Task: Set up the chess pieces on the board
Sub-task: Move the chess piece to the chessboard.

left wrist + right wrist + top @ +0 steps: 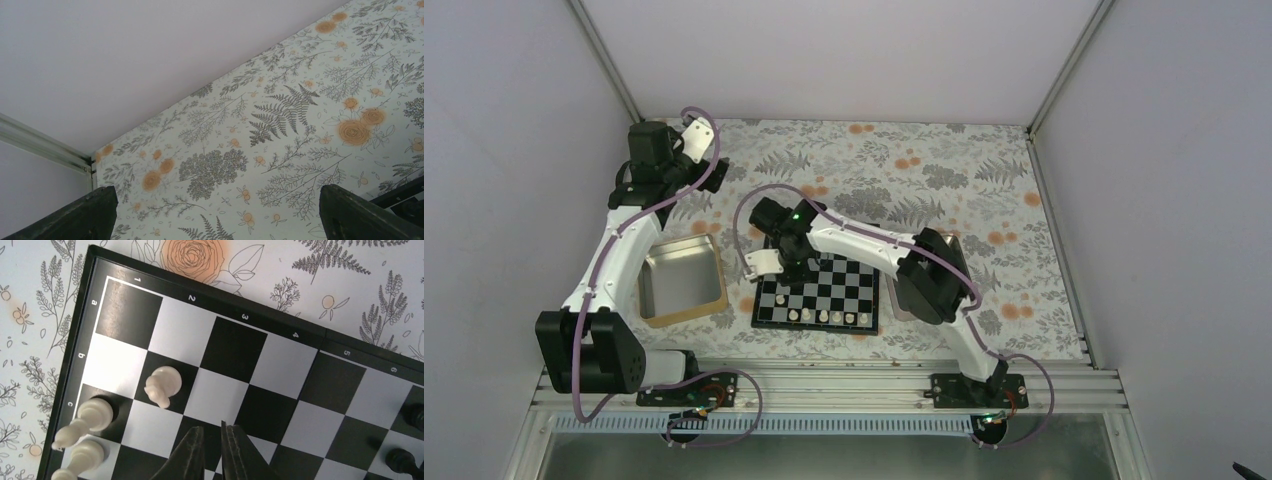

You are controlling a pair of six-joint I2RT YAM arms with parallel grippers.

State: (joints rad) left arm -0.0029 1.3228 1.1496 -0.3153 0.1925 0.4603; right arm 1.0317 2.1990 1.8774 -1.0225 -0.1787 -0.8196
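Right gripper (213, 429), jaws nearly together with nothing seen between, hangs low over the board (235, 347) near a white piece (162, 385), probably just clear of it; left gripper (220, 197) gapes wide, parked aside out of the way.

black-and-white chequered board (232, 347), cream chess pieces (162, 385)
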